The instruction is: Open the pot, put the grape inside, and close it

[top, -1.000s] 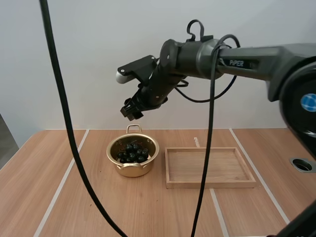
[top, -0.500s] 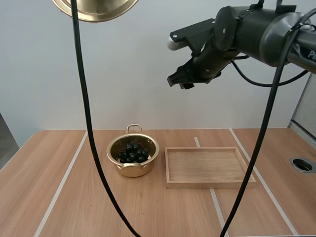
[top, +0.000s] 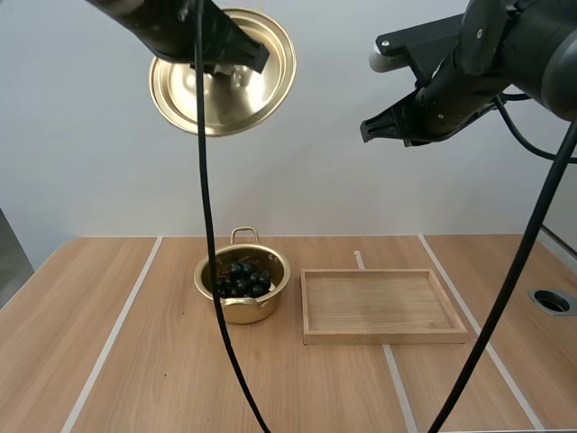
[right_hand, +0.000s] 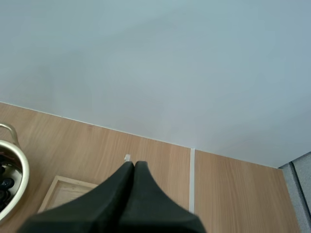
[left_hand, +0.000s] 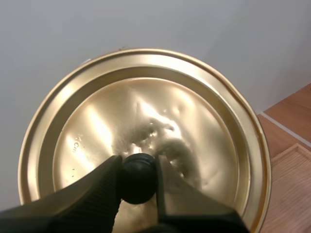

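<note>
- The light wooden table (top: 162, 361) with white tape lines carries everything you need: pot to the left, tray to the right
- The shallow rectangular wooden tray (top: 386, 336) sits just beside the pot and plays no part in what remains
- The round gold metal lid (top: 221, 86) hangs high in the air, well above the pot and a little to its left, tipped up on edge rather than level
- The small gold metal pot (top: 242, 308) with loop handles stands open on the table
- The bunch of dark grapes (top: 242, 280) already lies inside the pot, so I judge opening and loading done and closing to be the step in hand
- Your right gripper (right_hand: 133, 167) is high over the far side of the tray, its fingers pressed together as one wedge and carrying nothing
- Your left gripper (left_hand: 137, 162) has its two fingers pinched on the lid's knob, one on either side
- The black round knob (left_hand: 139, 180) at the lid's centre is your only hold, so keep that grip firm
- Next, you will likely need to bring the lid down, turn it flat, centre it over the pot's rim, seat it and only then let go; a tilted lid could catch the rim or the grapes
</note>
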